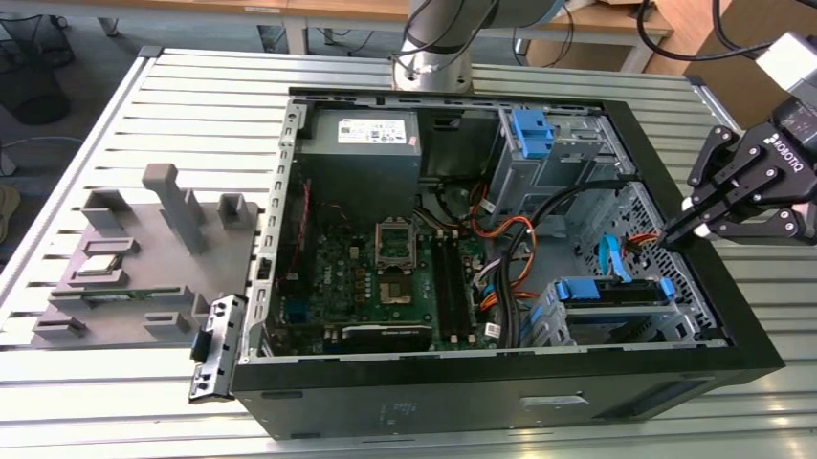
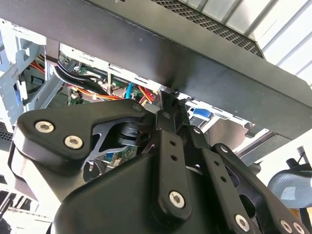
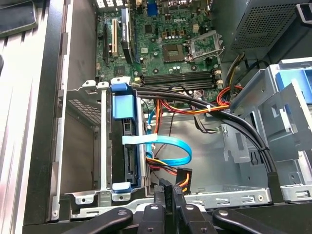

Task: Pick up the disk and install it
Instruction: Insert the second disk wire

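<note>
The case (image 1: 511, 382) lies open on its side on the slatted table (image 1: 191, 86).

**Disk.** The disk (image 1: 610, 293) sits in its blue frame inside the drive cage (image 1: 562, 330), at the corner of the case nearest the gripper. In the first wrist view the disk (image 3: 127, 156) is seen edge-on, with the frame's blue tab above it. Its label is turned away and cannot be read.

**Gripper.** The gripper (image 1: 673, 237) hangs over the case wall at the exterior view's right, tips angled down toward the cage. In both wrist views its fingers (image 3: 168, 190) are nearly closed, apparently with a cable plug between them. It appears to be clear of the disk, though contact cannot be ruled out.

**Other items.**
- A flat blue cable (image 3: 168, 145) runs out from beside the disk.
- The power supply (image 1: 362, 134) carries a white sticker, with print too small to read.
- A bare blue bracket (image 1: 530, 129) sits in the upper bay.
- A grey foam tray (image 1: 141, 258) lies beside the case.
</note>
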